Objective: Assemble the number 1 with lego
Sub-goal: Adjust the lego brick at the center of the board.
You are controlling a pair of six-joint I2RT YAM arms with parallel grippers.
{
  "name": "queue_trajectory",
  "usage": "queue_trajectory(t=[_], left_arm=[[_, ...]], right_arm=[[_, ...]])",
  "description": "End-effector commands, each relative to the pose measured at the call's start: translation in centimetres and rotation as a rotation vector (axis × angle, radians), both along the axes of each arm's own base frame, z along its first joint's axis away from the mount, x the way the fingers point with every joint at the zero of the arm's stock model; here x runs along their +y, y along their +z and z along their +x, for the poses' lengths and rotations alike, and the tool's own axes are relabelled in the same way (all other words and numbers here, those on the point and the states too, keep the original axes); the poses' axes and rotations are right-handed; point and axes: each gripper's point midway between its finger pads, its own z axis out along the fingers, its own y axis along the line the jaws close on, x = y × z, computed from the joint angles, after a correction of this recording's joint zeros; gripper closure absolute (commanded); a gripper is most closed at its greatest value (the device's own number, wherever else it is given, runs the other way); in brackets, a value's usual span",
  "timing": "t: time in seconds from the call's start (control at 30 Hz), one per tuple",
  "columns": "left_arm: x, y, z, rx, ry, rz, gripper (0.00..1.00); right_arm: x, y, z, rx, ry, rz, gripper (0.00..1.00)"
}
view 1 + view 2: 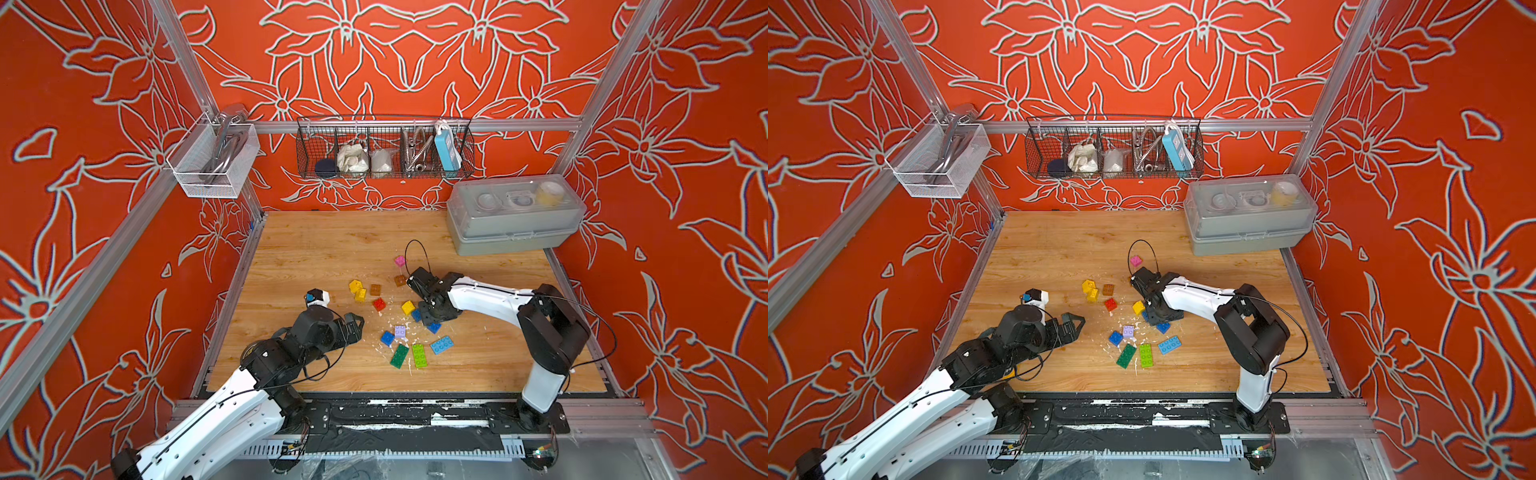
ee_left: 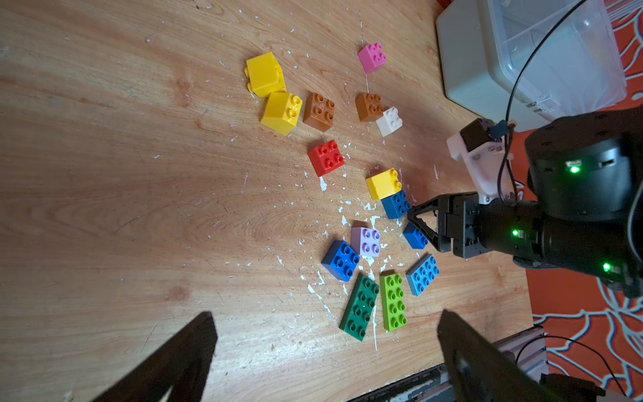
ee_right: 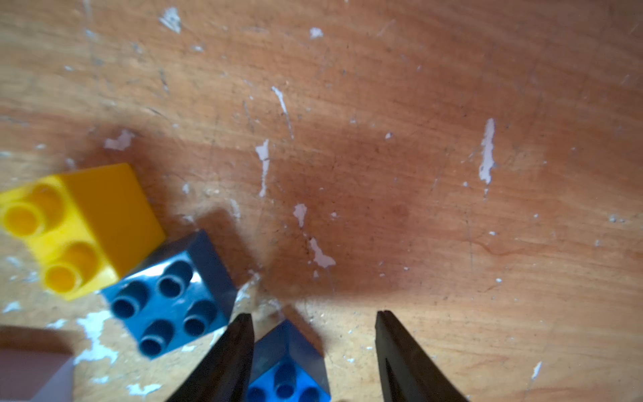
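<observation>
Straddles a blue brick point(image 3: 288, 369) near the yellow brick point(image 3: 101, 215) with the right claw point(image 3: 312, 316) half spread, holds the left claw point(image 2: 326, 313) wide apart, and may twist the brick askew on closing, since it sits against one side.

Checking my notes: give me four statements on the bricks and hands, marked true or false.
1. The left hand holds the red brick. False: it is open and empty; the brick lies on the table.
2. The green plate and lime plate lie side by side. True.
3. The pink brick is stacked on a yellow one. False: it lies alone on the table.
4. The right hand straddles a blue brick. True.
</observation>
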Motion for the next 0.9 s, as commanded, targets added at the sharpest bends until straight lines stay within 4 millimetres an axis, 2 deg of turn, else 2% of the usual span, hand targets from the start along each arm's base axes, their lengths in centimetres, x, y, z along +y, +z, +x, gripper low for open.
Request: queue_trajectory(t=[0.0,0.13,0.27,0.33,0.5,0.6,0.7,0.87], left_arm=[[0.3,-0.1,0.3,-0.011,0.019,-0.002,0.01],[0.3,-0.2,0.2,-0.014,0.018,-0.011,0.01],[0.6,-0.2,0.1,-0.010,0.031,-0.010,0.01],[0.7,-0.2,0.0,-0.013,0.035,-0.012,0.01],[1.0,-0.2,0.0,-0.020,0.047,-0.020,0.01],[1.0,-0.2,0.0,-0.019,0.048,-0.022,0.01],[1.1,-0.2,0.0,-0.019,0.049,-0.021,0.01],[1.1,-0.2,0.1,-0.018,0.052,-0.022,0.01]], right_arm=[[1.3,2.8,-0.9,-0.020,0.033,0.052,0.36],[3.4,3.2,-2.0,-0.010,0.045,0.103,0.35],[5.7,3.5,-1.6,-0.008,0.037,0.156,0.39],[7.1,3.6,-1.1,-0.004,0.033,0.198,0.46],[10.2,3.9,0.2,0.013,0.052,0.257,0.83],[11.6,3.4,0.9,0.023,0.057,0.272,0.84],[12.1,2.6,1.5,0.025,0.053,0.258,0.85],[11.1,1.1,2.4,0.027,0.034,0.192,0.87]])
